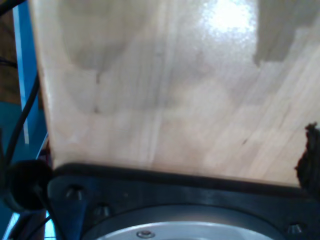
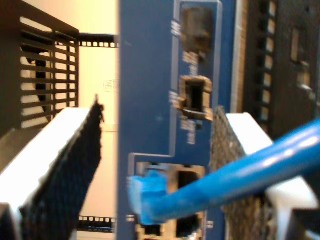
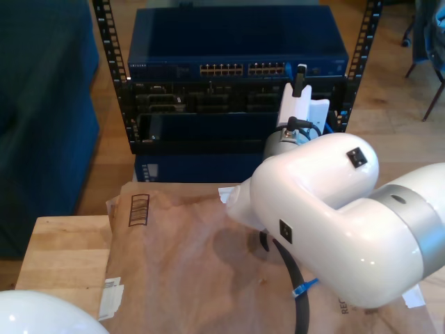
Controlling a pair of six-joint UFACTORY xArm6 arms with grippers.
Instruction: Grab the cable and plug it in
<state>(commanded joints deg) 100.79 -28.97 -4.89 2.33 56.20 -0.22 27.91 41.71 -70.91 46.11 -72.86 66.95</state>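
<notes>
The cable (image 2: 250, 170) is bright blue and runs in across one black textured pad (image 2: 225, 165) of my second gripper (image 2: 157, 112). Its blue clip plug (image 2: 147, 192) sits at a port (image 2: 187, 180) in the blue switch panel (image 2: 150, 100); how deep it sits is unclear. The two pads stand partly apart and the gripper is closing. In the exterior view this gripper (image 3: 300, 87) is up against the switch (image 3: 236, 42) in the rack, and a short stretch of the cable (image 3: 304, 287) shows low on the brown paper. A dark ragged edge (image 1: 311, 160), perhaps a pad of my first gripper, shows over the wooden table (image 1: 175, 100).
Brown paper (image 3: 181, 264) covers the wooden table (image 3: 62, 250) in front of the black rack (image 3: 125, 104). A black strap lies under the big white arm (image 3: 334, 209). A blue sofa (image 3: 42, 104) stands at the exterior view's left. A black base plate (image 1: 175, 185) lies below the first wrist camera.
</notes>
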